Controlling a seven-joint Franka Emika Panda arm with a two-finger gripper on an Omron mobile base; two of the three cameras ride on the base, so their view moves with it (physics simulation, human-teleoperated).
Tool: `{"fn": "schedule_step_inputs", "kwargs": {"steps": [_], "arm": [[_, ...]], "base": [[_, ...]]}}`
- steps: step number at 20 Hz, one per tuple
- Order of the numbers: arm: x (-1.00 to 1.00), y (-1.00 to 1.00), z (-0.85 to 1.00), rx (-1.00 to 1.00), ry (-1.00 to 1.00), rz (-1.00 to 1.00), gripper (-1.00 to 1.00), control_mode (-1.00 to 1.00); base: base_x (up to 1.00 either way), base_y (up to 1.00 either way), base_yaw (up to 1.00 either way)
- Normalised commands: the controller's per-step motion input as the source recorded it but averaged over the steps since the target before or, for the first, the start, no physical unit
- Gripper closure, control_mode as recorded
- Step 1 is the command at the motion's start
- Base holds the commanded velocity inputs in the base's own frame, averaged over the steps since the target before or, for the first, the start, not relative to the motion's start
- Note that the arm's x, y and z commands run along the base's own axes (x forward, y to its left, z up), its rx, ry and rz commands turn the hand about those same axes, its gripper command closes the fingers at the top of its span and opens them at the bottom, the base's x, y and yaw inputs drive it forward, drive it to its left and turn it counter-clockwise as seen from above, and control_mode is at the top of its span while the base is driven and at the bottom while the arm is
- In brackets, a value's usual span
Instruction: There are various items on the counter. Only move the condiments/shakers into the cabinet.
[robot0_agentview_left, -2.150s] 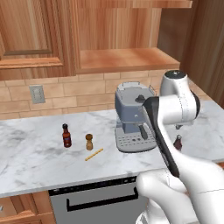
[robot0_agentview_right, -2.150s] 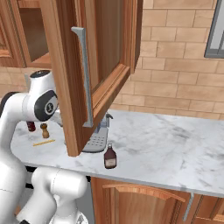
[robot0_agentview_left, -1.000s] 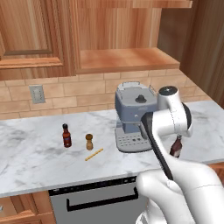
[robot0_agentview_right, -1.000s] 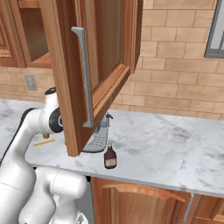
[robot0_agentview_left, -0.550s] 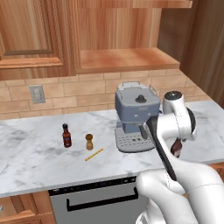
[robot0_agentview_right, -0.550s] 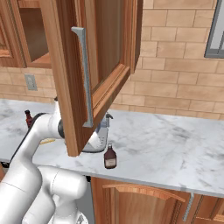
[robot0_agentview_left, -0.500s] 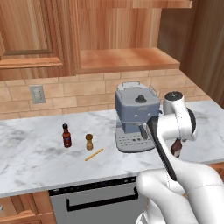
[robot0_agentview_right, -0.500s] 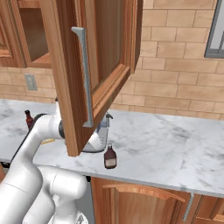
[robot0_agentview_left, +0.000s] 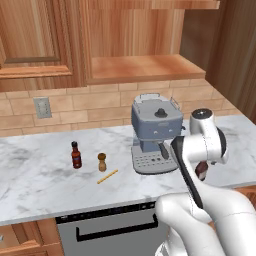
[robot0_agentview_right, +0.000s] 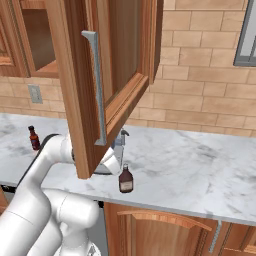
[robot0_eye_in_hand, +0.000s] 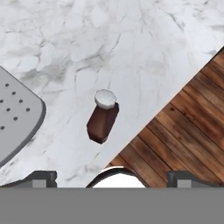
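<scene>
Hand view looks down on the dark brown glass bottle (robot0_eye_in_hand: 102, 117), which stands upright near the front edge of the bench (robot0_eye_in_hand: 131, 52), with the claw (robot0_eye_in_hand: 112, 176) spread wide above it and holding nothing. None of the three condiments has reached the cabinet (robot0_agentview_left: 145, 67), whose shelf floor is bare. The sauce bottle (robot0_agentview_left: 76, 155) and pepper shaker (robot0_agentview_left: 102, 162) wait well to the left, near the yellow stick (robot0_agentview_left: 107, 176). The coffee machine (robot0_agentview_left: 156, 132) crowds one side of the brown bottle, the bench drop-off lies close on another, and the swung-open cabinet door (robot0_agentview_right: 102, 80) hangs overhead, so any lift path looks tight.
</scene>
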Motion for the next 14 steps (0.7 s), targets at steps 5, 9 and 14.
{"fn": "schedule_step_inputs", "kwargs": {"steps": [5, 9, 14], "arm": [[0.13, -0.08, -0.12, -0.01, 0.0, 0.0, -1.0, -1.0], [0.16, -0.06, -0.15, -0.02, 0.0, 0.0, -1.0, -1.0], [0.2, -0.03, -0.18, -0.03, 0.0, 0.0, -1.0, -1.0]], "base": [[0.0, 0.0, 0.0], [0.0, 0.0, 0.0], [0.0, 0.0, 0.0]]}}
